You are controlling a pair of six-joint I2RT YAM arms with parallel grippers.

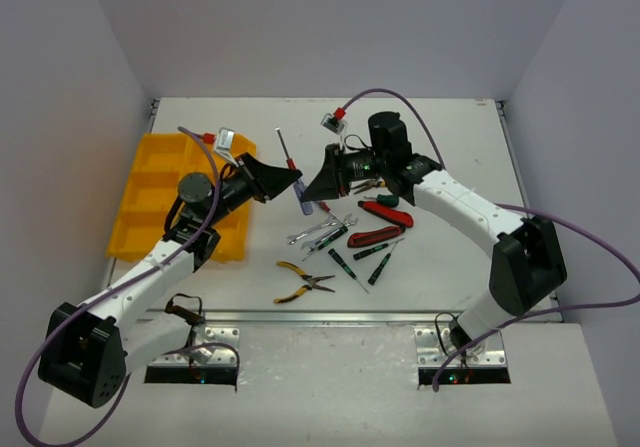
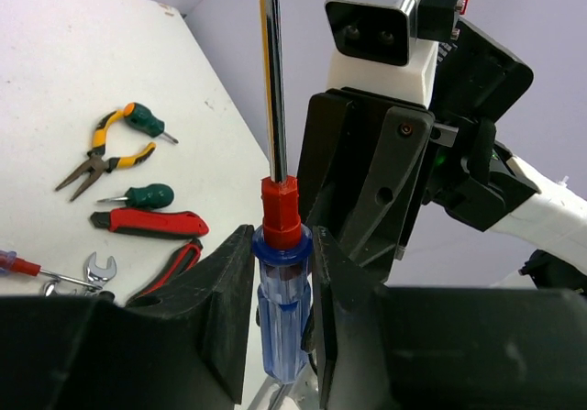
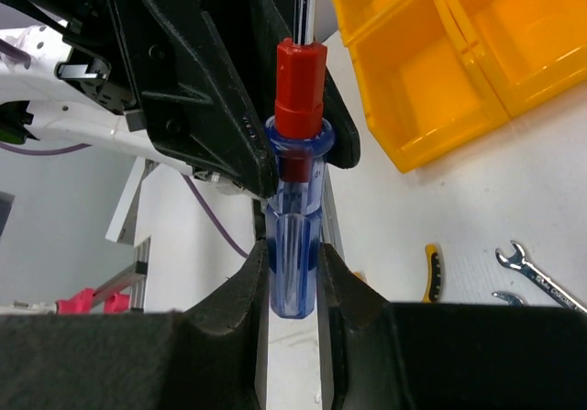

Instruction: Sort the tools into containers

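Observation:
A blue clear-handled screwdriver with a red collar is held roughly level in the air between both grippers, shaft pointing away. My left gripper is shut on the handle just below the collar. My right gripper is shut on the handle's butt end. In the top view the left gripper and the right gripper meet nose to nose right of the yellow tray. Other tools lie in a pile below the right gripper.
The pile holds red-handled utility knives, yellow-black pliers, silver wrenches and green-handled screwdrivers. The tray's compartments show nothing in them in the right wrist view. Cables loop over both arms.

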